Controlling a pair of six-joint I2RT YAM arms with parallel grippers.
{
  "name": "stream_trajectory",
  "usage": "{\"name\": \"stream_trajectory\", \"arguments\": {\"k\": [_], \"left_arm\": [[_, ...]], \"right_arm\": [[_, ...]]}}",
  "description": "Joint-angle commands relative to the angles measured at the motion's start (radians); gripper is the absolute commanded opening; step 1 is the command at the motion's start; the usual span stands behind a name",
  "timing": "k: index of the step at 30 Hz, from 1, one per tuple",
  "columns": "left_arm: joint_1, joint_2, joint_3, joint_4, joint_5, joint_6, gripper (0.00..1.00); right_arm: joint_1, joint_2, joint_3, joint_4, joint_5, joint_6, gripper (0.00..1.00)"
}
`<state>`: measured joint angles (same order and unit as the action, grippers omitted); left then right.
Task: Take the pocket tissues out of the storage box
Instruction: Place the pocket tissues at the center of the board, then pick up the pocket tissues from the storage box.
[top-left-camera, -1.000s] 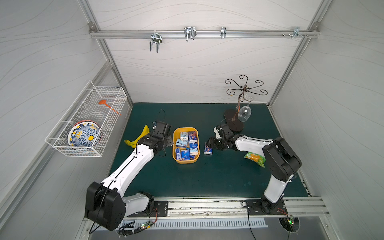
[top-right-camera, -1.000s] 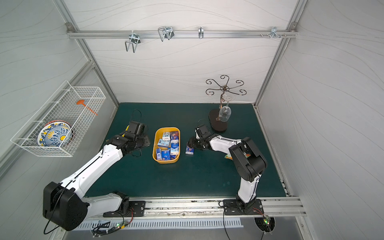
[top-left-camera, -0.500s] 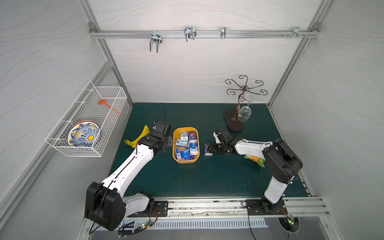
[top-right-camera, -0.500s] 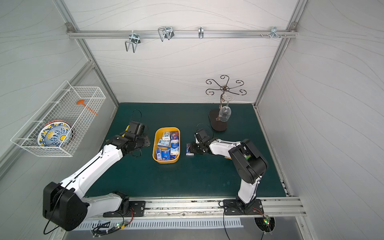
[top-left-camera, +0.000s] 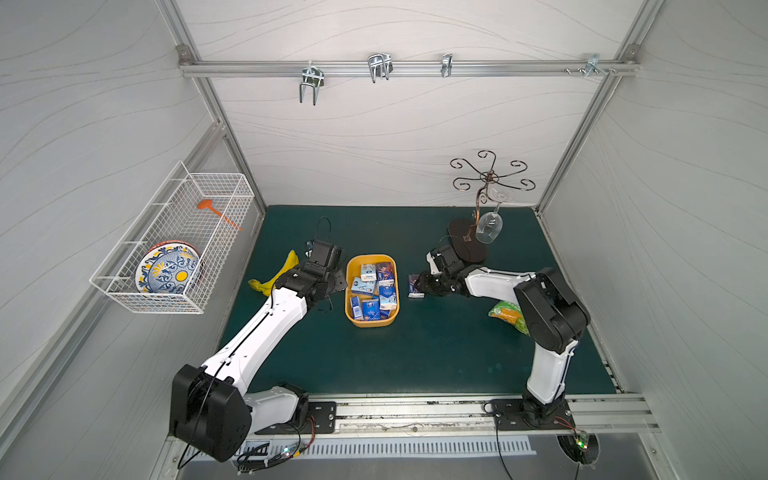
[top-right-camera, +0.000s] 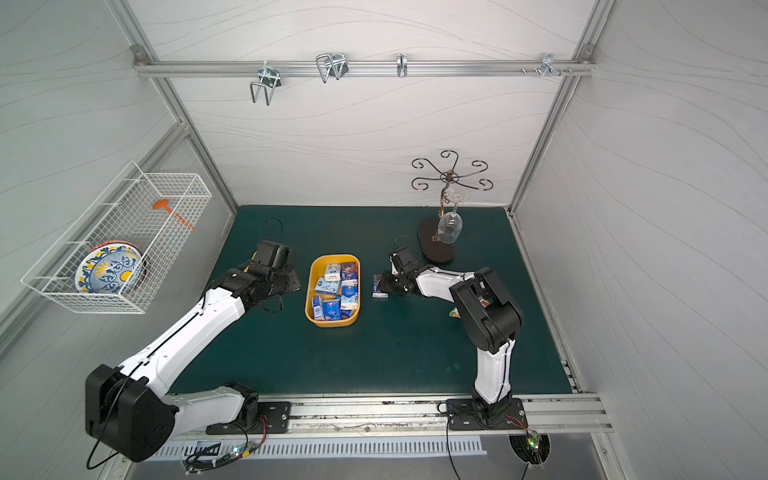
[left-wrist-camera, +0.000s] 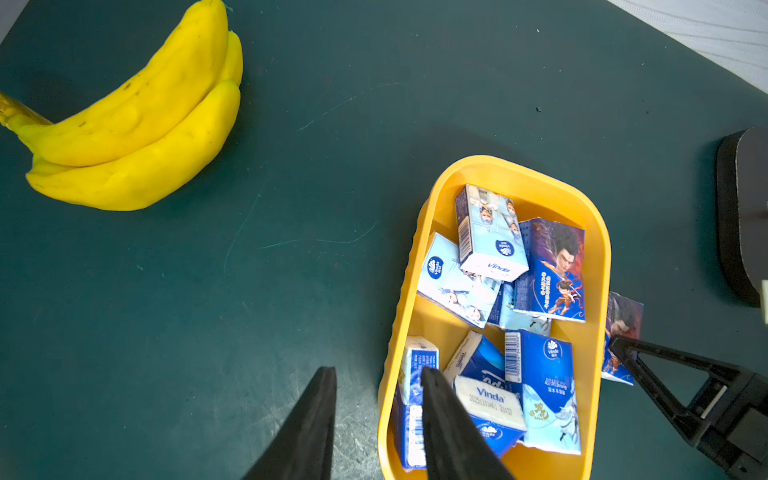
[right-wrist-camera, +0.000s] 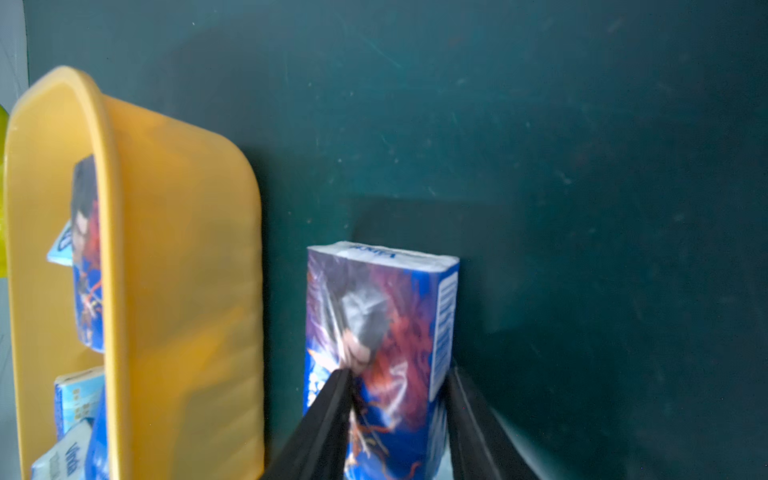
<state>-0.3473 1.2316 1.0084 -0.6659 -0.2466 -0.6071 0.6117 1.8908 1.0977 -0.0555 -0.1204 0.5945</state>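
The yellow-orange storage box (top-left-camera: 371, 323) (top-right-camera: 332, 322) sits mid-mat with several blue and white pocket tissues (top-left-camera: 372, 291) (left-wrist-camera: 544, 270) inside. My left gripper (left-wrist-camera: 378, 370) (top-left-camera: 338, 282) hovers by the box's left wall (left-wrist-camera: 498, 164), fingers apart and empty. One dark blue picture packet (top-left-camera: 415, 286) (top-right-camera: 379, 286) (right-wrist-camera: 382, 324) is held above the mat just right of the box (right-wrist-camera: 178, 249). My right gripper (right-wrist-camera: 399, 372) (top-left-camera: 422, 286) is low over the mat, shut on this packet, a finger against each side.
Yellow bananas (top-left-camera: 274, 278) (left-wrist-camera: 137, 124) lie left of the left wrist. A green snack bag (top-left-camera: 509, 313) lies under the right arm. A glass stand's dark base (top-left-camera: 467, 245) with a hanging wine glass (top-left-camera: 489, 228) is behind the right gripper. A wire basket (top-left-camera: 174, 249) hangs on the left wall.
The right wrist has risen slightly from the mat and its jaws have narrowed round the packet beside the box. The left arm and the box have not moved.
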Motion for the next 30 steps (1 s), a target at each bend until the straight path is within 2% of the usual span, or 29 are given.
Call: {"name": "stream_trajectory", "arguments": {"k": [1, 9, 15, 20, 23, 26, 30], "left_arm": [[-0.002, -0.001, 0.047, -0.010, -0.005, 0.012, 0.38], [-0.002, -0.020, 0.044, -0.018, -0.017, 0.012, 0.39], [-0.002, -0.023, 0.051, -0.033, -0.042, 0.011, 0.39], [0.004, -0.018, 0.036, -0.057, -0.058, -0.028, 0.45], [0.045, -0.023, 0.014, -0.052, 0.003, -0.044, 0.47], [0.128, -0.030, -0.021, -0.029, 0.103, -0.063, 0.48], [0.162, -0.038, -0.036, -0.023, 0.119, -0.071, 0.48]], "right_arm": [[-0.005, 0.014, 0.030, -0.086, 0.038, -0.057, 0.43], [0.009, -0.137, 0.044, -0.114, 0.035, -0.110, 0.52], [0.114, -0.204, 0.125, -0.191, 0.128, -0.250, 0.57], [0.261, -0.102, 0.302, -0.305, 0.304, -0.421, 0.61], [0.312, -0.013, 0.413, -0.347, 0.383, -0.490, 0.62], [0.328, 0.074, 0.528, -0.395, 0.396, -0.531, 0.62], [0.361, 0.176, 0.658, -0.448, 0.440, -0.612, 0.63]]}}
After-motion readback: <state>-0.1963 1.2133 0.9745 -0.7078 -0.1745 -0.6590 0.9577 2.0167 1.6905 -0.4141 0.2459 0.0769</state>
